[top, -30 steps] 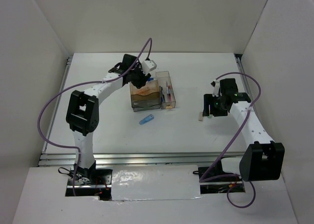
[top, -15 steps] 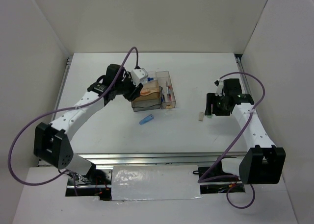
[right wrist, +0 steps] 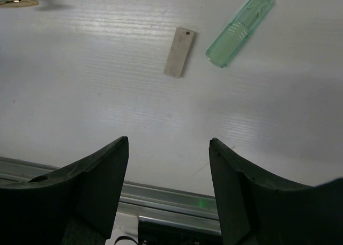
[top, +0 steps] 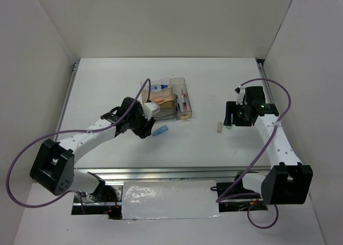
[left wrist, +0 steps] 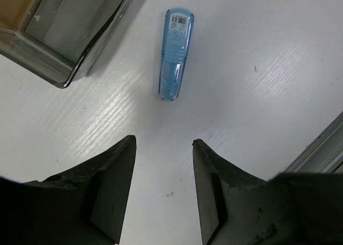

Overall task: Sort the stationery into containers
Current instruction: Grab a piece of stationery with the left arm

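The overhead view takes in the whole white table [top: 214, 84] and the organizer [top: 161, 114] at its middle: brown-tinted tiers joined to a narrow clear bin (the pens inside are too small to tell apart). The left wrist view catches only one corner of it.

The left gripper [top: 144, 130] hangs low beside the organizer, jaws spread and empty. Just ahead of its fingertips, not touching, the blue piece [left wrist: 174, 54] lies flat, translucent, with a barcode label at its far end.

The right gripper [right wrist: 169, 140] is spread wide and holds nothing. Ahead of it, its wrist view shows a translucent mint-green piece [right wrist: 239, 29] and a flat beige piece [right wrist: 178, 59], near each other but apart.
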Available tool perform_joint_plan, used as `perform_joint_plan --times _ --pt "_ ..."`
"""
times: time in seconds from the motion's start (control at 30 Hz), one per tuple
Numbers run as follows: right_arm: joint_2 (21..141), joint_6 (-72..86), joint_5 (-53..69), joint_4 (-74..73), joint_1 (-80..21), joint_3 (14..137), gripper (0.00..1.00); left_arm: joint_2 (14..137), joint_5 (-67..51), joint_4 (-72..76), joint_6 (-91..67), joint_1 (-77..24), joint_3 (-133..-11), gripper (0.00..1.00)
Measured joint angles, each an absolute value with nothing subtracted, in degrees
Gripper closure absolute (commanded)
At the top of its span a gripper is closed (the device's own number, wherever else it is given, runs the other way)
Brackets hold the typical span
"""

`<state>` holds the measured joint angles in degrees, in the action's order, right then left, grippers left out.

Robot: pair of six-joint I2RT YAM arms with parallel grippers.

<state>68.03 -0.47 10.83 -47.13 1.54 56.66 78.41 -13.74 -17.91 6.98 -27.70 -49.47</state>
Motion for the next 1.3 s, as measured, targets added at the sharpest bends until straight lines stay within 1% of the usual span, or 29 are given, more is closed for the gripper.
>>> perform_joint_plan --times 0.17,0.37,0.57,0.9,1.0,1.07,1.13,1.17,1.2,1.23,1.27,1.3 --pt "68.0 -0.5 10.8 -47.1 1.7 56.7 0.31 79.9 -11.0 -14.2 5.2 -30.3 -49.3 0.41" --pt "68.0 -0.5 10.7 -47.1 2.1 56.7 0.31 85.8 -7.6 -10.3 3.8 -33.3 -49.5 0.39" --pt "68.0 -0.5 10.3 -47.2 2.3 56.7 0.31 90.7 -6.6 -7.4 2.7 -35.4 -50.1 0.38" --pt "68.0 -0.5 10.3 -47.2 2.7 56.7 0.31 96.6 -5.0 -5.3 2.6 -36.4 -52.1 0.39" --pt "68.0 -0.5 10.3 -47.2 2.8 56.7 0.31 97.3 -4.6 -4.7 2.7 -36.5 -52.5 0.41" --pt "68.0 -0.5 10.3 -47.2 2.9 56.7 0.31 97.4 -4.7 -4.6 2.7 -36.5 -52.5 0.45" --pt "68.0 -0.5 10.3 -47.2 2.9 56.7 0.31 97.4 -4.8 -4.6 2.8 -36.6 -52.5 0.52" --pt "68.0 -0.5 10.3 -47.2 2.9 56.7 0.31 97.4 -4.9 -4.6 2.9 -36.7 -52.5 0.60" --pt "68.0 -0.5 10.3 -47.2 2.9 56.7 0.31 97.4 -5.2 -4.6 3.0 -36.9 -52.5 0.60" --pt "68.0 -0.5 10.3 -47.2 2.9 56.7 0.32 97.4 -5.6 -4.7 3.4 -37.1 -52.5 0.68" --pt "68.0 -0.5 10.3 -47.2 2.9 56.7 0.32 97.3 -6.0 -4.8 4.2 -37.6 -52.5 0.73" --pt "68.0 -0.5 10.3 -47.2 2.9 56.7 0.32 97.2 -6.5 -5.0 4.7 -37.9 -52.5 0.81"
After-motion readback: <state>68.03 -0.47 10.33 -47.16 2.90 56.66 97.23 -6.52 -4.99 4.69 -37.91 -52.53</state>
